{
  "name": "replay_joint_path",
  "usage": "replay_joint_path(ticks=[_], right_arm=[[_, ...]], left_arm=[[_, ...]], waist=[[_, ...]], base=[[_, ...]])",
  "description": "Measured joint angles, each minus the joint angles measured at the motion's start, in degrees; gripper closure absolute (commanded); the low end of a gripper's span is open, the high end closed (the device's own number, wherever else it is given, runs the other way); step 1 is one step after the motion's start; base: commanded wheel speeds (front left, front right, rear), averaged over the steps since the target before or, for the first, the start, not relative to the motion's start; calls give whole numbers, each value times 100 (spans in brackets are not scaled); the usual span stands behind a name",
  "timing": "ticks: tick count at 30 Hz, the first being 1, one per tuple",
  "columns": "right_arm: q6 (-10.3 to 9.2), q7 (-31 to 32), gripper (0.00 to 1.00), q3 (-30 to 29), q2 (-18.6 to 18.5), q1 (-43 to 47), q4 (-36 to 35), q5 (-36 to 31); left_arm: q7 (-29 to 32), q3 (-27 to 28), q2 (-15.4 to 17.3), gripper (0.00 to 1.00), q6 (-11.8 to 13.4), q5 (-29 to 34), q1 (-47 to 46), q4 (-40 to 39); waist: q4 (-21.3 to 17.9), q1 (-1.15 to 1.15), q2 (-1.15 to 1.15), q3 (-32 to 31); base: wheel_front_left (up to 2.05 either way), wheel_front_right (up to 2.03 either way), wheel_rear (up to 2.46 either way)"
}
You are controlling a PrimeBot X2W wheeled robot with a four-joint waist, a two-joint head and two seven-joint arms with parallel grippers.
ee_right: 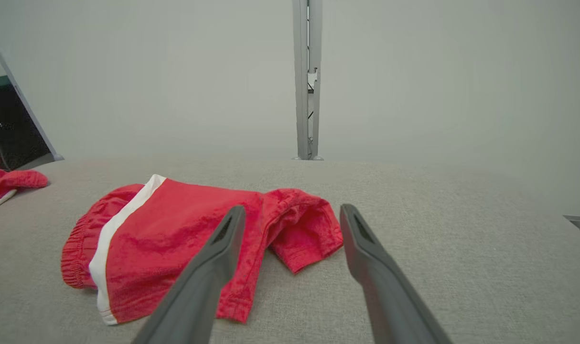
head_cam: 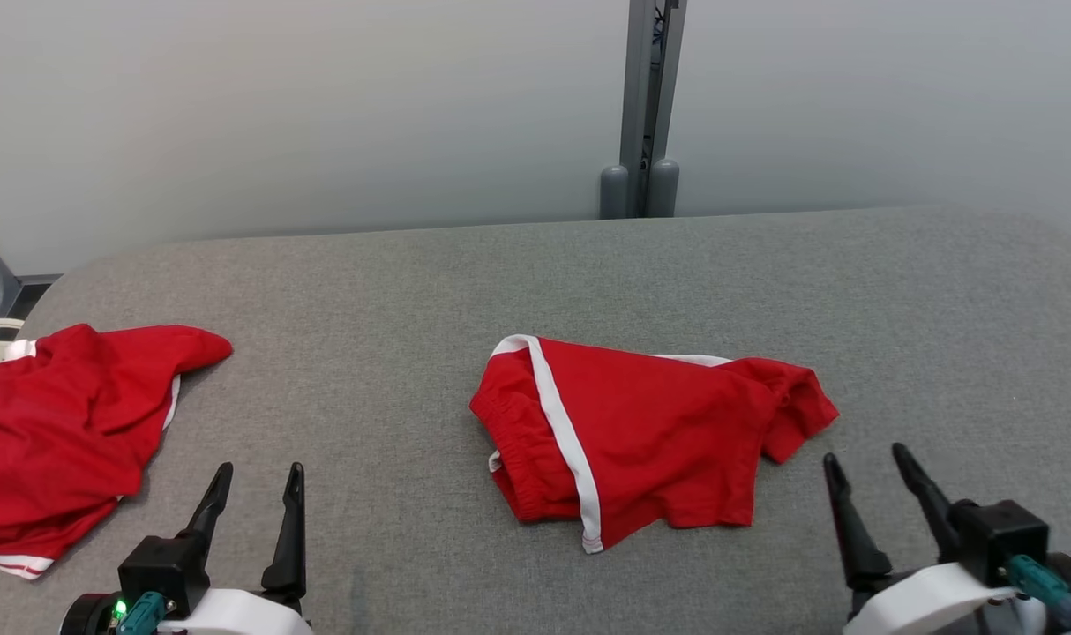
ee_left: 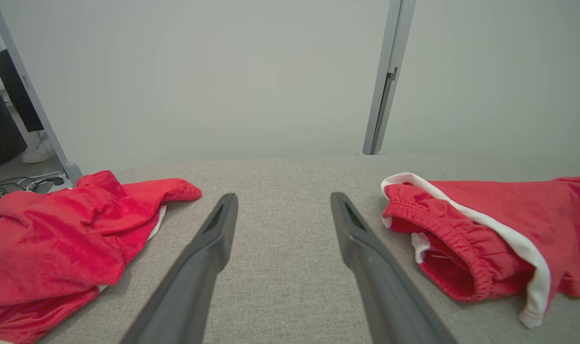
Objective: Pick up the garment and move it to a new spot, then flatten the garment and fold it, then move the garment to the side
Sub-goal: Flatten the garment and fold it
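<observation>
- Left gripper (head_cam: 259, 476) stands at the lower left of the head view with its two dark fingers spread wide apart, holding nothing and touching no cloth; in its own wrist view only bare grey fabric lies between the fingers.
- Right gripper (head_cam: 866, 459) stands at the lower right, its fingers equally wide apart and empty, the tips just short of the near right edge of the red shorts (head_cam: 650, 432).
- These shorts lie in the middle of the grey padded table (head_cam: 588, 273), partly flattened. The gathered elastic waistband is on the robot's left, a white stripe (head_cam: 566, 432) runs from the far edge to the near edge, and the right leg is bunched and crumpled.
- In the right wrist view the left finger crosses in front of the shorts' hem; whether it touches the cloth cannot be told.
- Well apart, at the table's left edge, lies a second red garment (head_cam: 50, 432) with white trim, loosely heaped.
- Near the left gripper's base a small green light (head_cam: 119, 608) glows.
- Behind the table a grey post (head_cam: 646, 106) rises against a pale wall.
</observation>
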Motion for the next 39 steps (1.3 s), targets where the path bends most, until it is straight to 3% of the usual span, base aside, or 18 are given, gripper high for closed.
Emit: replay_joint_path(ticks=[12,23,24,25,26,27,33,39], right_arm=[[5,899,0,1911,-145,-465,890,165],[5,775,0,2291,-247,-1371,1828,125],[5,789,3,2315,-245,-1427,1941,125],[5,795,41,2318,-244,-1466,2048,129],[5,822,64,2318,-238,-1517,2145,159],[5,843,100,2319,-235,-1571,2225,167],[5,677,100,2267,-243,-1695,2376,263],[7,494,100,1842,-430,-1598,1823,260]], left_arm=[[-36,-142,-126,0,-62,20,-394,57],[-156,-272,-405,0,-129,116,-787,241],[-166,-275,-425,0,-141,118,-825,265],[-180,-274,-438,0,-162,120,-854,293],[-180,-274,-450,0,-169,132,-876,325],[-183,-277,-464,0,-172,146,-893,346],[-204,-223,-497,0,-180,165,-931,444],[-213,-168,-488,0,-221,219,-943,480]], waist=[[490,0,0,323],[974,0,0,945],[1006,0,0,992],[1036,0,0,1030],[1061,0,0,1062],[1081,0,0,1089],[1026,0,0,1150],[826,0,0,1106]], base=[[0,0,0],[0,0,0],[0,0,0],[0,0,0],[0,0,0],[0,0,0],[0,0,0],[0,0,0]])
